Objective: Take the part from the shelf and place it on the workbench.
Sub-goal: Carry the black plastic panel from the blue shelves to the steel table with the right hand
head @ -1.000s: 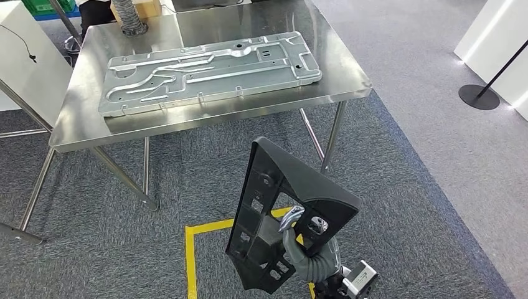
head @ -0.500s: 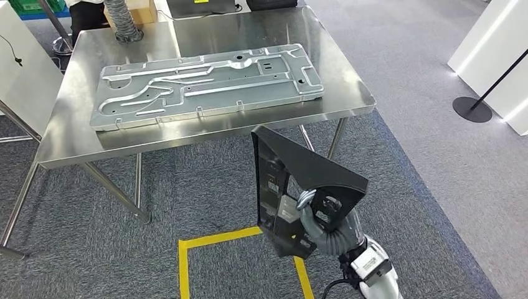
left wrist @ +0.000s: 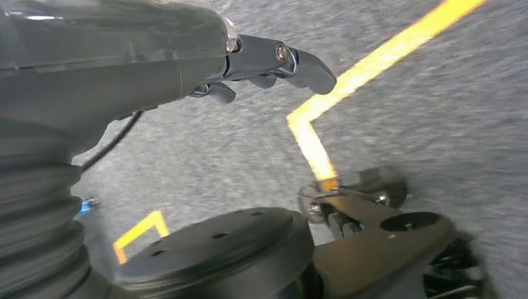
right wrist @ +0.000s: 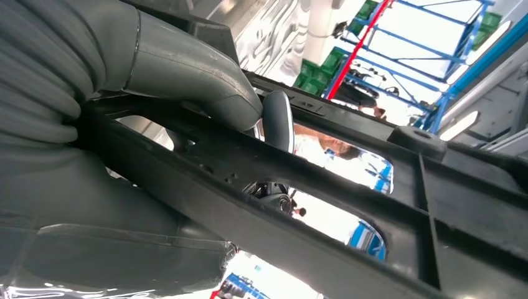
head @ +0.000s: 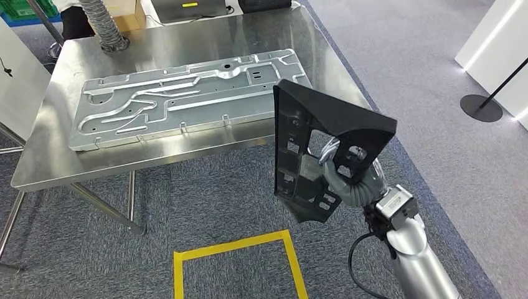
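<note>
Black part (head: 324,146) gripped in right hand (head: 348,184), fingers hooked through a cutout, held upright in the air just off the table's (head: 187,146) front right corner. Left hand (left wrist: 261,62) hanging over the carpet, fingers loosely apart, holding nothing. Metal plate (head: 187,96) flat on the table.

We find no legible text, label, brand, number or sign on any surface in these views. The yellow sticker (head: 190,4) on the dark case at the table's far edge is too small to read.
</note>
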